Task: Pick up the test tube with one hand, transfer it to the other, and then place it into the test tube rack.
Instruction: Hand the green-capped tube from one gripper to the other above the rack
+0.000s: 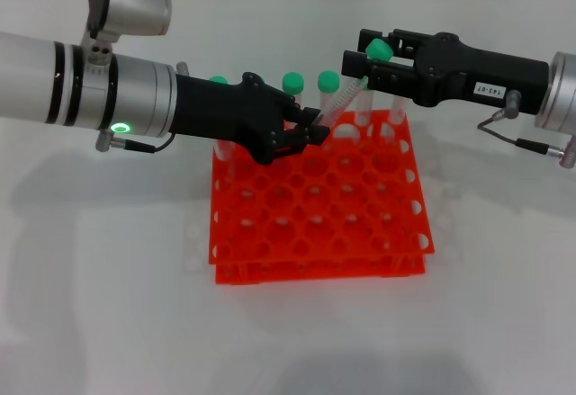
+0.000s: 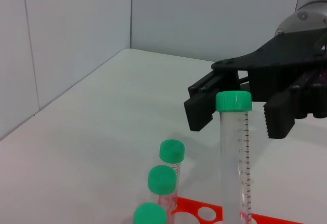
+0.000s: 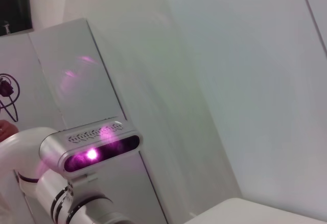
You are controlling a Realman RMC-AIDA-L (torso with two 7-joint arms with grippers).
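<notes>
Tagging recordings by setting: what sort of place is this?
Probably a lab-style robot test bench: an orange test tube rack with green-capped tubes on a plain white table, white wall panels behind.

Left gripper [image 1: 310, 130] clamped shut; right gripper [image 1: 360, 60] spread apart.

Two silver-grey cylindrical arms with black rings near the wrists. Left gripper [image 1: 310, 132]: matte black, angular, plain black wrist; small green-lit ring and thin black cable looping just under the silver cuff behind it. Right gripper [image 1: 360, 64]: black, boxy, small white printed label on the wrist, thin grey cable curling beside the silver cuff. Ribbed black finger pads [image 2: 278, 122] on blocky fingers. Grey oblong camera housing on the left arm, glowing magenta at its lenses.
</notes>
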